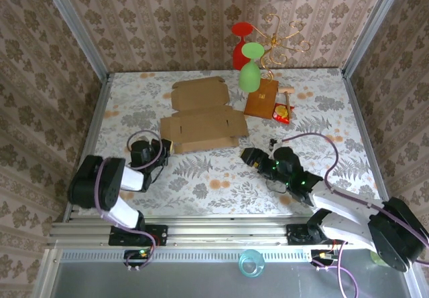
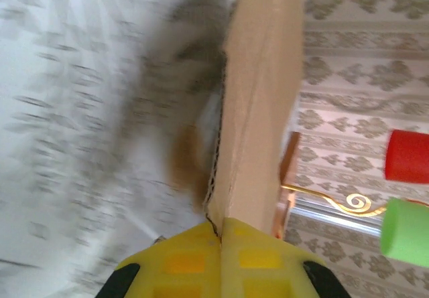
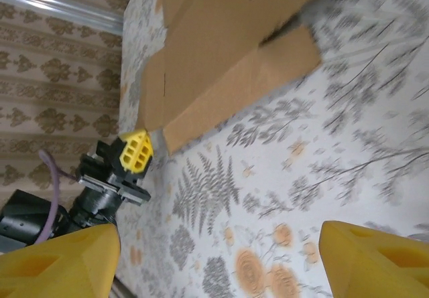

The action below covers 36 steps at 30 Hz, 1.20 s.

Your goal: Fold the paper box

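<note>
Floral desk (image 1: 221, 181), paper box (image 1: 201, 124) part-flat at centre, left pincer (image 2: 221, 234) clamped on its near-left flap, right pincer (image 1: 249, 157) gaping, empty, near; likely flap-raising step, next probably swinging flap upright along crease.

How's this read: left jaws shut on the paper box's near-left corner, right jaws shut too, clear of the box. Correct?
One thing is off: the right gripper is open, not shut. The right wrist view shows its jaws wide apart, clear of the paper box. The left gripper is shut on the box's near-left corner.
</note>
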Each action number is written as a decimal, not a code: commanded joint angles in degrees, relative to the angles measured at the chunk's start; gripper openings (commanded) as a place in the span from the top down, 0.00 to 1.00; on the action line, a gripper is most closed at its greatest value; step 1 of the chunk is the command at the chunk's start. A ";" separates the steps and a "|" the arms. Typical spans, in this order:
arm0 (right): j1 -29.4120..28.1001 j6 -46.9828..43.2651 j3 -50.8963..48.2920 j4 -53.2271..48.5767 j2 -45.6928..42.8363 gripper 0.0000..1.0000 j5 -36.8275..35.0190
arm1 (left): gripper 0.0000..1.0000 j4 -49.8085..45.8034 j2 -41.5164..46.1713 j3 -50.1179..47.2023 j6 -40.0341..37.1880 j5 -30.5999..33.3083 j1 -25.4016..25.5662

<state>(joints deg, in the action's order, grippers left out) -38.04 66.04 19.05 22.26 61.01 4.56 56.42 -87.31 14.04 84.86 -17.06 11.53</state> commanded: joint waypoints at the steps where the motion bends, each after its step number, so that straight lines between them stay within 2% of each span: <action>1: -4.37 5.78 -0.65 14.28 3.82 0.19 -9.00 | 1.00 -12.07 8.92 2.04 -2.11 3.28 2.21; 5: -7.50 10.66 1.61 24.00 12.68 0.19 -9.93 | 1.00 -27.56 19.83 5.63 -5.02 5.50 3.32; 7: -8.62 13.50 2.90 29.87 17.18 0.19 -10.00 | 1.00 -30.82 22.88 6.55 -5.78 6.07 3.32; 11: -10.18 20.05 7.06 41.03 28.99 0.21 -9.36 | 1.00 -32.70 24.73 7.16 -5.72 6.07 3.64; 16: -11.69 27.79 11.81 52.93 42.89 0.28 -10.13 | 1.00 -29.91 23.49 6.08 -4.09 5.78 4.11; 20: -12.44 28.44 14.29 52.91 47.64 0.30 -11.91 | 1.00 -31.24 24.38 6.45 -4.39 5.81 4.38; 27: -11.65 25.49 15.70 52.56 48.13 0.34 -14.05 | 1.00 -34.28 26.83 6.53 -5.00 6.22 4.29; 32: -10.82 26.67 18.19 52.72 51.83 0.43 -13.63 | 1.00 -33.88 26.55 6.38 -4.79 6.12 4.22; 36: -9.87 26.72 19.79 52.57 52.97 0.53 -13.68 | 1.00 -34.19 26.69 6.35 -4.77 6.07 4.20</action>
<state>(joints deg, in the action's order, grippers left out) -48.58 92.62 37.19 73.47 112.88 -6.48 22.41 -61.47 20.16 80.99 -11.49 15.46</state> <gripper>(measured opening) 0.483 0.050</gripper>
